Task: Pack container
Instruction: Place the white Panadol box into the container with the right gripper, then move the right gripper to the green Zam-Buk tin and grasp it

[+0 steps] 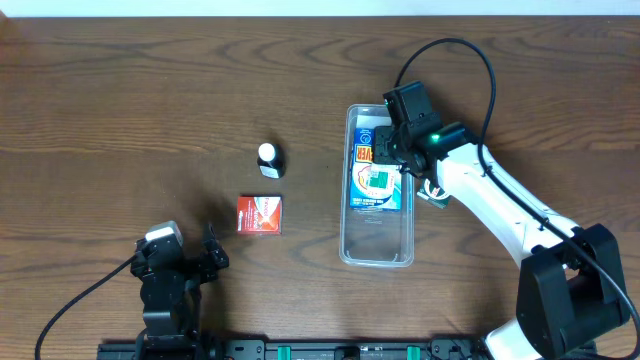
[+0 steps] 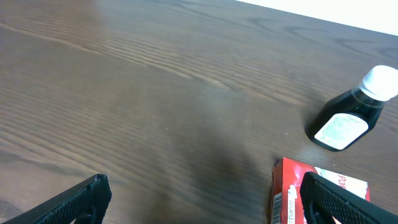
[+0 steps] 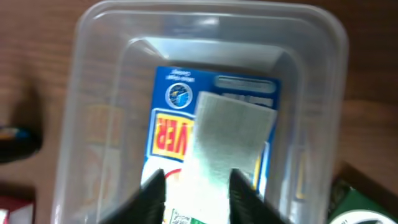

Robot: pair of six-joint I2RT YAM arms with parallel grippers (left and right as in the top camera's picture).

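One sachet under right tool — in container

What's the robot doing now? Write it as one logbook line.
right arm: jaws closing above grey packet in container | container: blue box inside | left arm: jaws open | table: red box, dark bottle

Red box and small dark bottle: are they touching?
Apart. The overhead view shows bare wood between the red box and the dark bottle; the left wrist view shows the same gap.
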